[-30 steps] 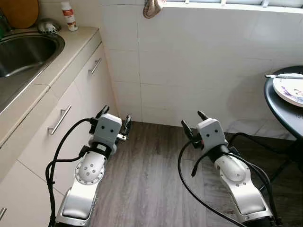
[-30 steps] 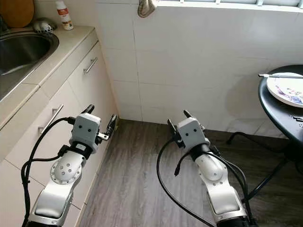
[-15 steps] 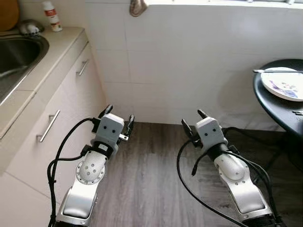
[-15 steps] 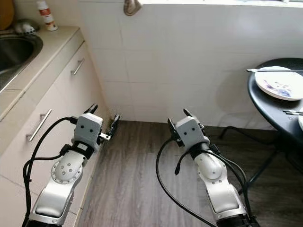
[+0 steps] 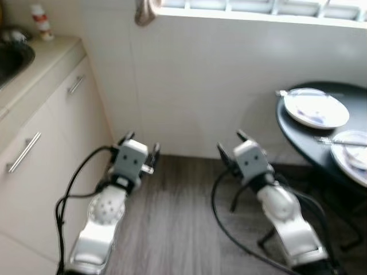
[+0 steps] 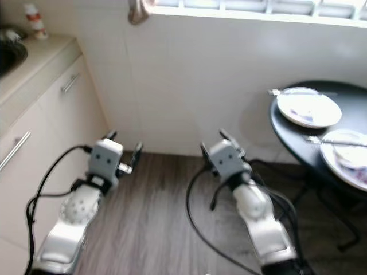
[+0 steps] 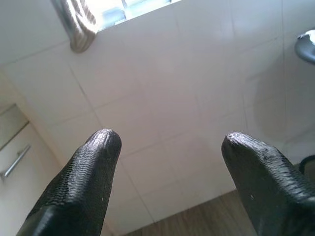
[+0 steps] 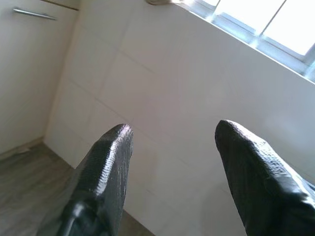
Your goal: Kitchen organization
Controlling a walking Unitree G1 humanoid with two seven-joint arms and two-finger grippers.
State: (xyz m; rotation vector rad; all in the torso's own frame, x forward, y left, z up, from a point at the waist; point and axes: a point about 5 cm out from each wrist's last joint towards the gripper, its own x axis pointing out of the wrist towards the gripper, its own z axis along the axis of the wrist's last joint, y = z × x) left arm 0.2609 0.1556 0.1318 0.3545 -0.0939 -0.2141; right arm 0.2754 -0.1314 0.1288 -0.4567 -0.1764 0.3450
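Two white plates sit on the round black surface (image 5: 289, 129) at the right: one plate (image 5: 316, 108) near its far edge with smears on it, another plate (image 5: 350, 153) at its near edge holding something blurred. Left end effector (image 5: 140, 150) and right end effector (image 5: 228, 148) hover above the wood floor (image 5: 178, 223), fingers spread, empty.

Home kitchen: cabinets (image 5: 34, 143), sink counter (image 5: 40, 57)

Two silver arms, perforated round joints, looping black cables. Left tool (image 5: 141, 150) and right tool (image 5: 228, 148): grey box heads, textured black fingers (image 7: 83, 189).
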